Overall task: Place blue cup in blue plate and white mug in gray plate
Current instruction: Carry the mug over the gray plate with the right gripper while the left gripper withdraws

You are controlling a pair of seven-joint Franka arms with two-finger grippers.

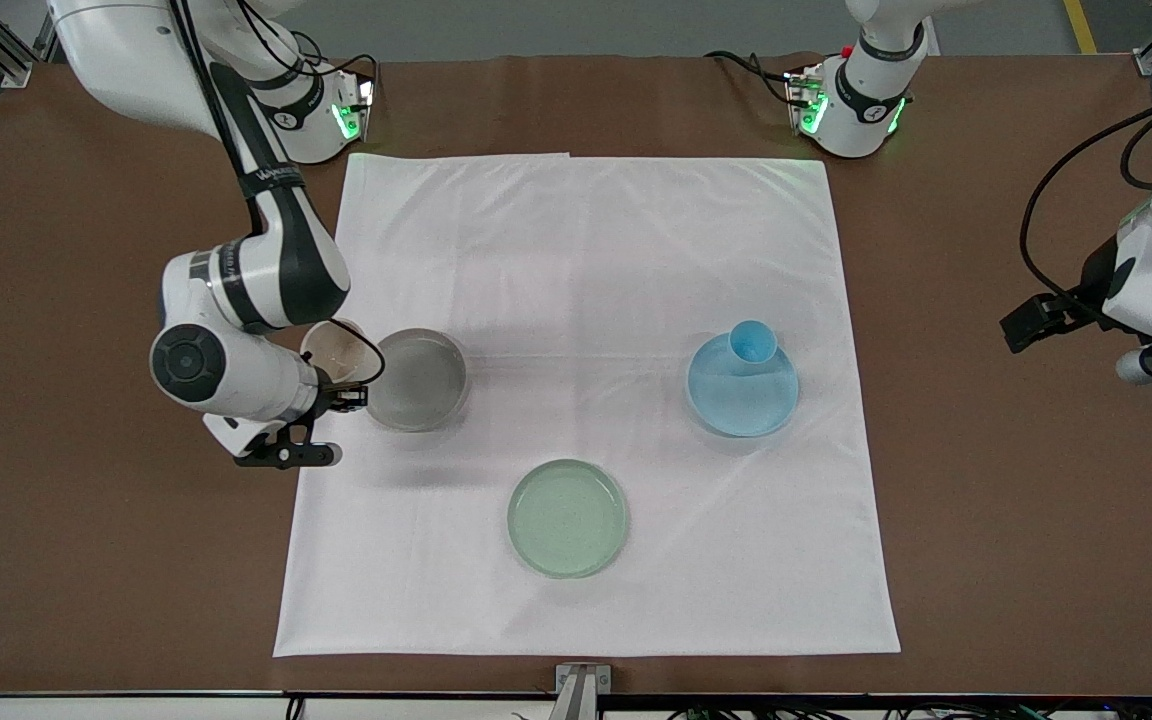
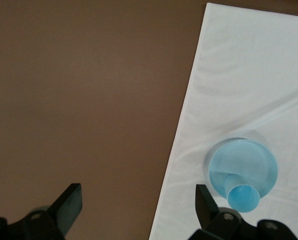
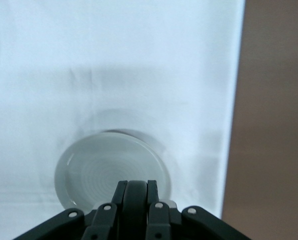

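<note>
The small light-blue cup [image 1: 753, 342] is already set in the round light-blue plate [image 1: 742, 400]. The cream white mug [image 1: 332, 348], clamped by its handle in the right gripper [image 1: 341, 393], is carried at the round gray plate [image 1: 418, 380] near the right arm's table edge; lowering onto it is needed next. The left gripper [image 2: 136, 205] waits spread and empty over the left arm's edge.

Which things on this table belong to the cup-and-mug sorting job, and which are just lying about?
Belong:
blue cup, already in the blue plate
white mug, held by the right gripper beside the gray plate

Lying about:
pale green plate
white cloth
</note>
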